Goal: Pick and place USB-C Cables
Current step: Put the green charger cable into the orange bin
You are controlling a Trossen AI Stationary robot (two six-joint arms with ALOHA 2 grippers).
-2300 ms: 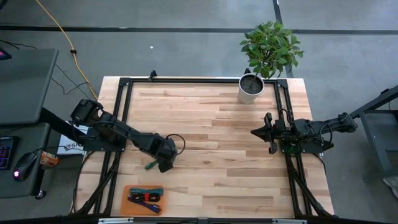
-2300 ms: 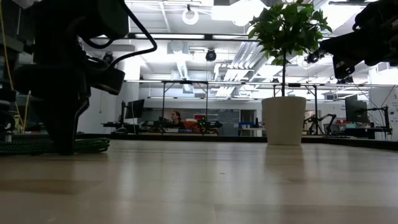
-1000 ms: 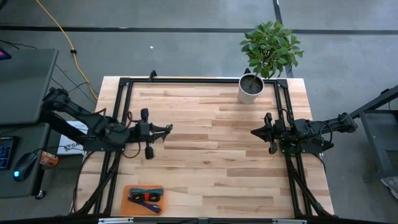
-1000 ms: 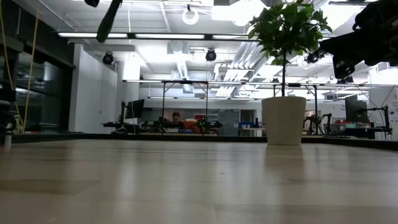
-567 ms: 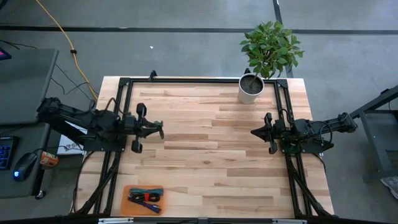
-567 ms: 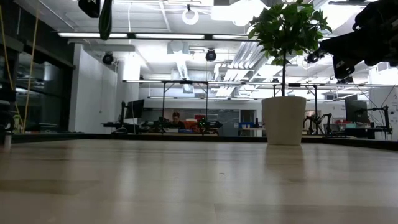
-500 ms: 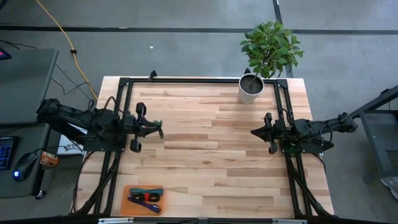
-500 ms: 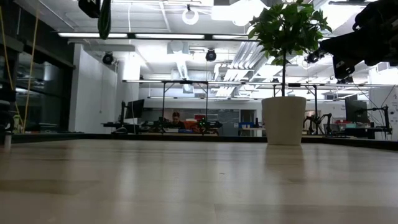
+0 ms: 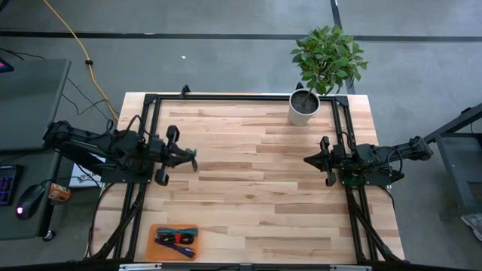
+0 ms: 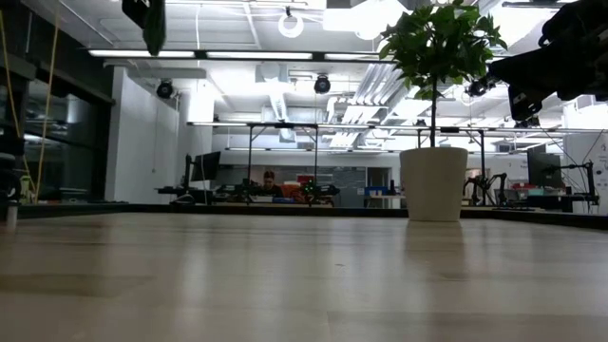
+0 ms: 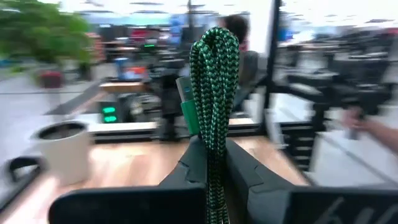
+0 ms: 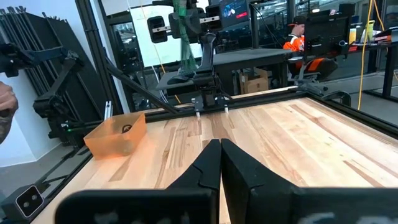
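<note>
My left gripper (image 9: 190,156) is high above the table's left side, shut on the green USB-C cable bundle (image 11: 214,87). The bundle also shows in the low view (image 10: 152,27). The orange tray (image 9: 153,242) stands at the near left edge. In it lie the teal (image 9: 178,231), red-and-black (image 9: 169,242) and purple-blue (image 9: 184,239) bundles. The tray also shows in the right wrist view (image 12: 115,134). My right gripper (image 9: 310,159) is shut and empty above the table's right side, far from the cables. My left gripper pinches the green braided bundle's lower part (image 11: 213,158) between its two fingers (image 11: 186,171). The fingers are about level and point toward the table's right. The bundle stands roughly upright across them, its looped end (image 11: 215,38) past the fingertips, lifted clear.
A potted plant in a white pot (image 9: 304,106) stands at the far right corner and shows in the low view (image 10: 434,182). A black frame (image 9: 226,97) runs along the table's far, left and right edges. The bare wooden table top (image 9: 248,188) lies between the arms.
My left gripper has shut on the green cable and lifted it high above the table. The cable has turned from slanting to nearly upright in the low view.
</note>
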